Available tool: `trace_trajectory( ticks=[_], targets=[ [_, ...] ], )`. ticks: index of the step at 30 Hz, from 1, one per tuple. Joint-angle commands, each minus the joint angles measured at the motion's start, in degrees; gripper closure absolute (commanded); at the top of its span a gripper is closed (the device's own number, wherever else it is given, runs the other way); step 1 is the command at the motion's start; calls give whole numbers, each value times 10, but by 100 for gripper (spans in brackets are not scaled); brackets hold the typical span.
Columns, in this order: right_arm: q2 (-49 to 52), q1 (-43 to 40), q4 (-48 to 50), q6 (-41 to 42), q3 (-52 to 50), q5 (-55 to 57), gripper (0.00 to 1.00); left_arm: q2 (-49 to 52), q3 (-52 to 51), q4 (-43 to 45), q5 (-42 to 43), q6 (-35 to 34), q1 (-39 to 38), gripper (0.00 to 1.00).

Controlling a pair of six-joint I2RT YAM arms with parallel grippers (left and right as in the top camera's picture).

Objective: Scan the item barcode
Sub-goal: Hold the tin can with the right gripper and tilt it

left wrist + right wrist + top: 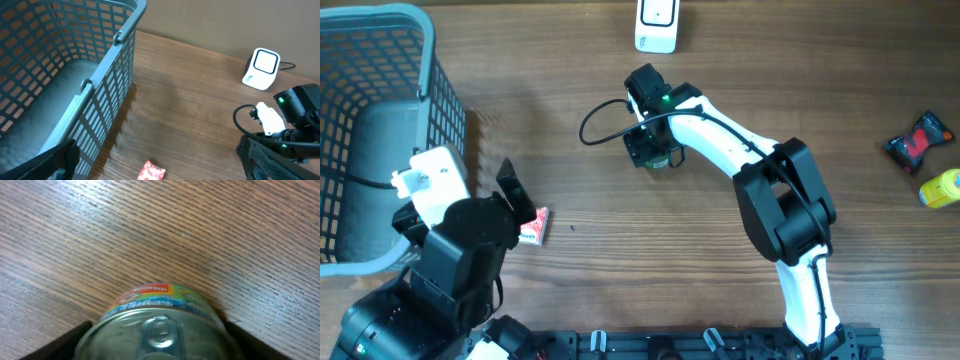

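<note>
Item one: a pull-tab tin can (160,322), upright on the wooden table (150,225) between the right gripper (655,150) fingers; you cannot tell whether they press it. Item two: the left gripper (162,162), fingers spread wide and empty, above a red packet (151,171) beside the blue basket (107,85). What looks like a white scanner (656,25) stands apart.

can (159,325): glossy metal lid | table (165,225): matt grained wood | basket (121,36): plastic
</note>
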Motion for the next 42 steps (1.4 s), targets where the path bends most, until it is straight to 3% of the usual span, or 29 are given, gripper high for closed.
trace_trajectory(
  ticks=[1,5,8,15,25,42],
  targets=[
    [38,1,-3,14,-4,-30,24,0,-3,-9,-8,-8,0,0],
    [38,1,-10,24,-3,-30,25,0,-3,-14,-8,-8,0,0],
    [38,1,-18,24,-3,-30,16,0,-3,-13,-8,-9,0,0],
    [38,1,-35,24,-3,-30,12,0,-3,-13,-8,-9,0,0],
    [38,1,-42,23,-3,-30,31,0,-3,-13,-8,-9,0,0],
    [38,1,-111,24,0,-30,34,0,-3,-13,-8,-9,0,0]
  ],
)
